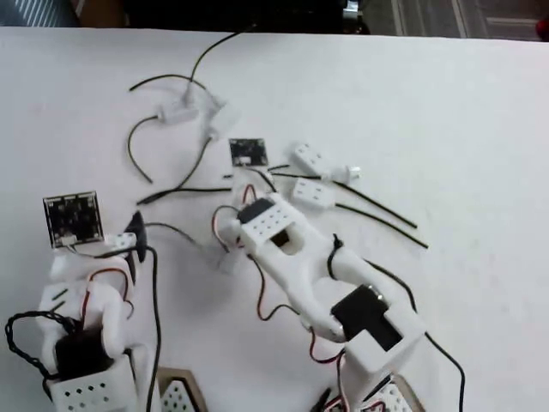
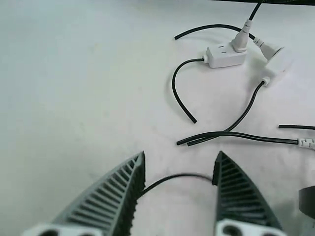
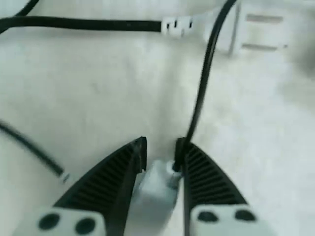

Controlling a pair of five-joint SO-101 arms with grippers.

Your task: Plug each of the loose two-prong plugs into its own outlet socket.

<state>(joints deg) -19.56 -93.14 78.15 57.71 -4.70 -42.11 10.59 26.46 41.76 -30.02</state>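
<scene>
Pinching a white plug [image 3: 156, 191] between its fingers, right tool [image 3: 161, 145] sits low over the tabletop [image 3: 98, 98]. The plug's black cord [image 3: 202, 83] runs away from the jaws, passing a second plug [image 3: 256, 32] that lies flat with what look like two prongs showing.

Left tool [image 2: 179, 169] is spread wide, nothing gripped, and a thin black wire [image 2: 172, 178] crosses the gap between its fingers. Farther off on that side lies a socket block [image 2: 224, 55] with a corded plug [image 2: 241, 42] pushed into it. A second one, also holding a plug [image 2: 275, 61], lies just beside the block.

From above, two more white pieces [image 1: 310, 176] lie near mid-tabletop, cords trailing to the right. A small patterned board [image 1: 248, 152] is mounted on the right arm's wrist, and a larger patterned board [image 1: 73, 217] sits near the left arm [image 1: 86, 300].

The tabletop is plain white, matte and evenly lit, with loose black cords scattered over its middle. Beyond its far edge the room is a dark strip [image 1: 257, 13], details too dim to tell.
</scene>
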